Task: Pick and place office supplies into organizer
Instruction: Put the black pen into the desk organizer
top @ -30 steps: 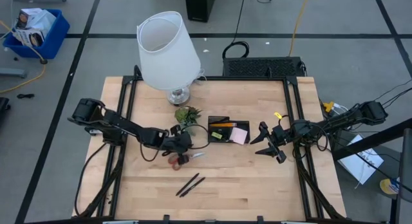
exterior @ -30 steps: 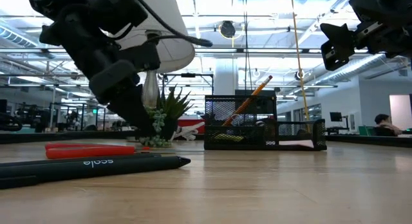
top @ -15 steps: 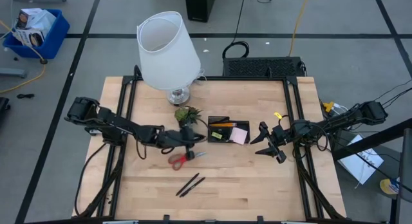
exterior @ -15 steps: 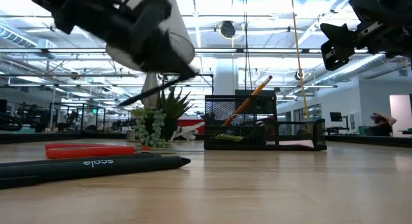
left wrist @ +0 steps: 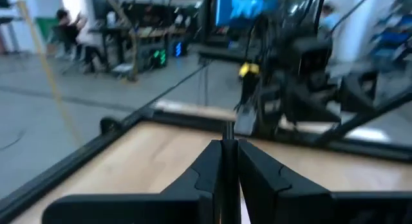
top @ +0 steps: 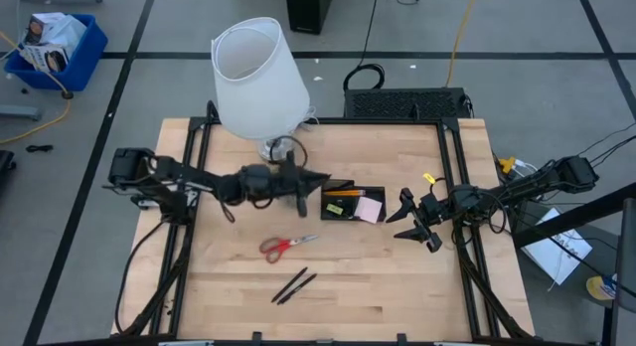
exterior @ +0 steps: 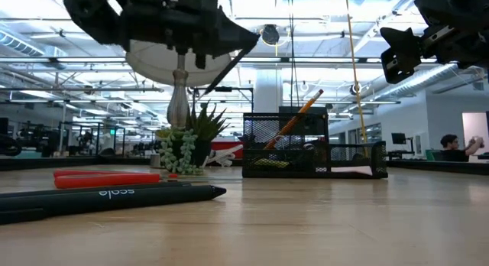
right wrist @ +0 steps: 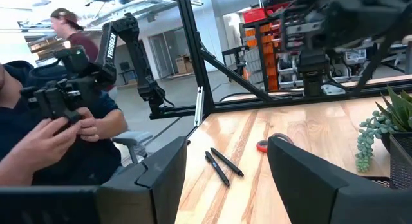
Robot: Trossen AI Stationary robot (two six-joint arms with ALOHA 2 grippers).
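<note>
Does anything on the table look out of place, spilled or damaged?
Nothing spilled or damaged. The red-handled scissors and two black pens lie loose on the table, outside the organizer.

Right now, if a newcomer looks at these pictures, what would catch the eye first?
The big white-shaded lamp at the table's back-left corner stands out first. Next, the left tool, shut on a thin dark pen, hangs beside the black organizer. Red-handled scissors lie mid-table, apart from both arms.
</note>
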